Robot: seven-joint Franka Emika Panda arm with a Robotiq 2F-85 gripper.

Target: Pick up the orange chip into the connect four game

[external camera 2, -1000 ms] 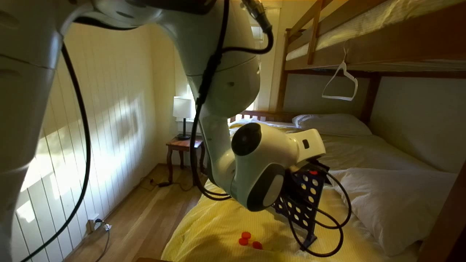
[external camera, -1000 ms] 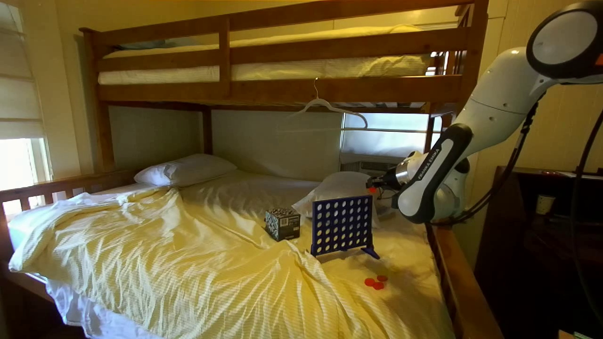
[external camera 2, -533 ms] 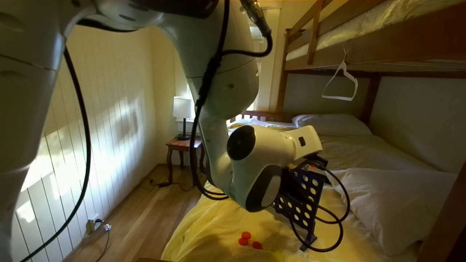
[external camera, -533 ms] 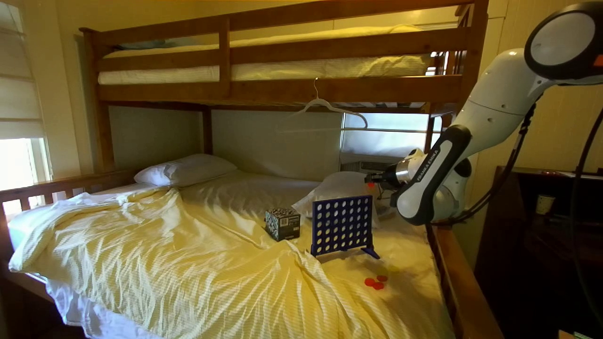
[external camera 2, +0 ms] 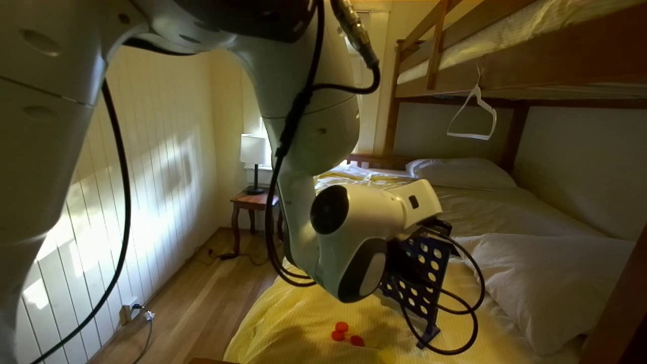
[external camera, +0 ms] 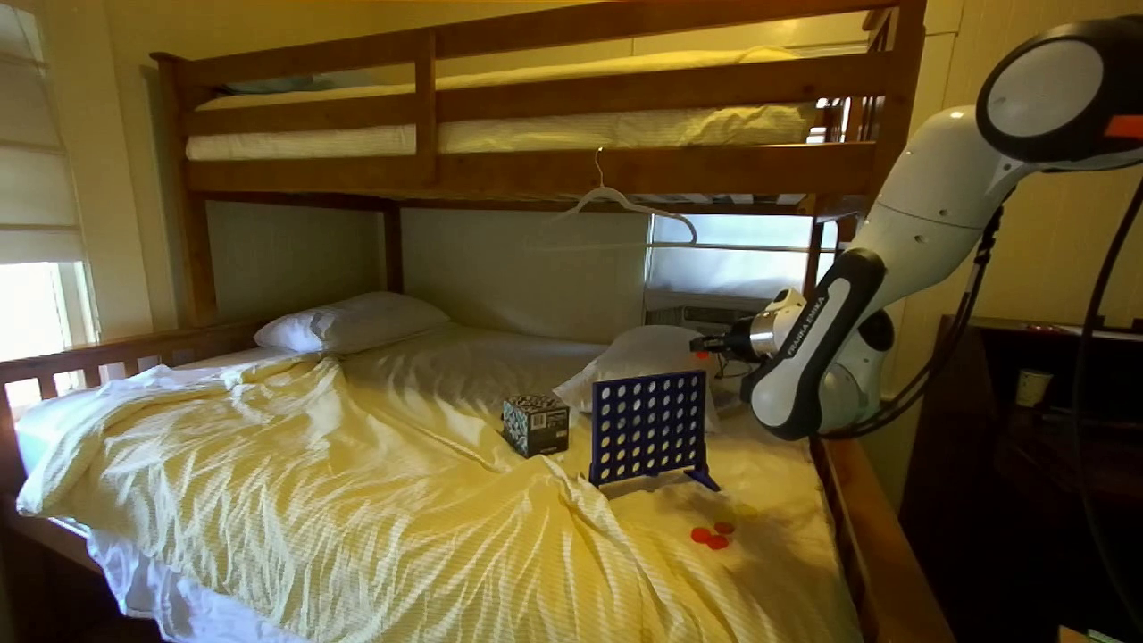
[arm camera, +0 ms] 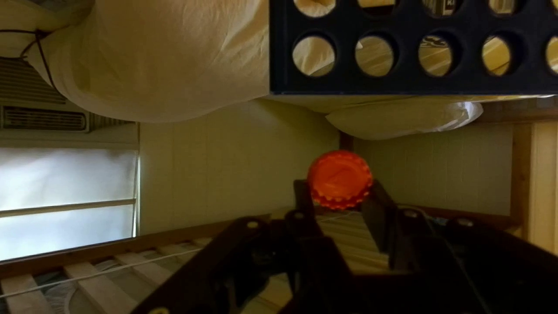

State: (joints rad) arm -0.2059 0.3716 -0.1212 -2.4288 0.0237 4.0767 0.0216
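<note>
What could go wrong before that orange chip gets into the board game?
The orange chip is pinched at its rim by the gripper, so a bump might knock it loose.
The connect four game stands on a soft-looking bed cover, so a nudge could tip it.
In an exterior view, a looping cable crosses the game and might snag it.

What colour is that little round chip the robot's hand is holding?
The chip is bright orange-red; it shows best in the wrist view.
</note>
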